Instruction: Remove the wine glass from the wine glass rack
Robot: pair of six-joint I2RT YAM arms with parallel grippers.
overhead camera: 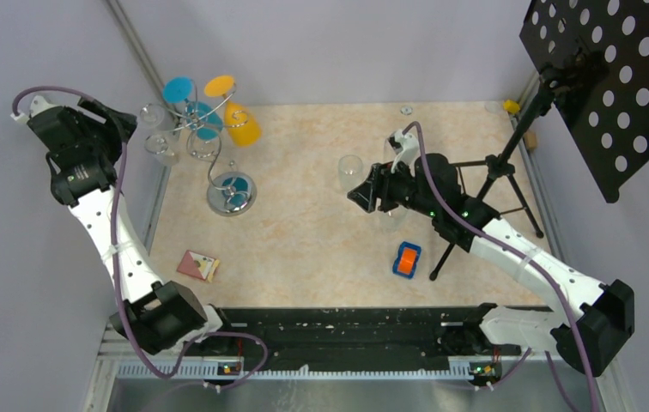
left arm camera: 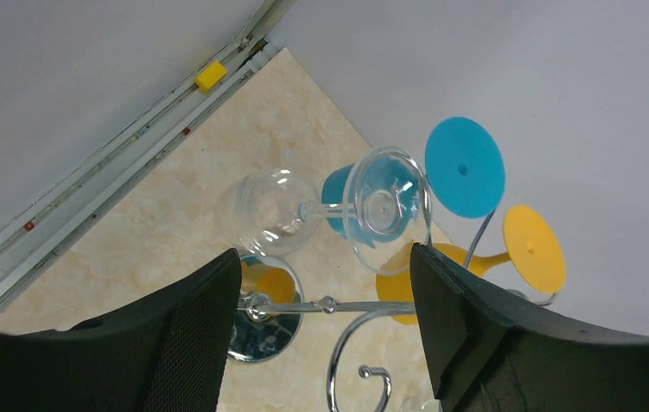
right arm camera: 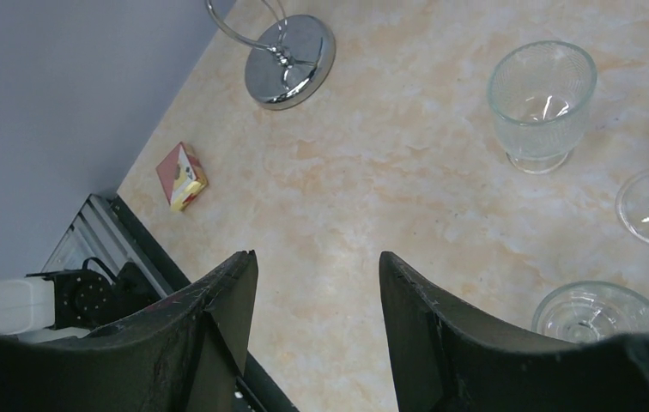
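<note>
One rack [overhead camera: 218,202] stands at the far left of the desk [overhead camera: 304,240] — silver wire with curled arms, a wavy stem and a round chrome base. Among its arms are one teal glass [left arm camera: 464,166], one yellow glass [left arm camera: 534,247] and clear ones. From above at least two clear ones show, but they overlap and the count is unsure.

The wine glass [left arm camera: 274,210] nearest the left gripper [left arm camera: 325,257] is clear and hangs upside down high on the rack. In the left wrist view its bowl is to the left and its round foot to the right, in front of the teal bowl.

There are two grippers. The left one has its fingers apart and holds nothing — the wine glass shows beyond the gap, untouched. The right gripper [right arm camera: 317,257] is also spread and empty, over bare desk well apart from the rack.

Three clear glass pieces stand by it: one textured cup [right arm camera: 542,94] and two cut off by the view's edge. Also on the desk are one small box [overhead camera: 197,265], one orange-and-blue toy [overhead camera: 406,259] and one black tripod [overhead camera: 493,172].
</note>
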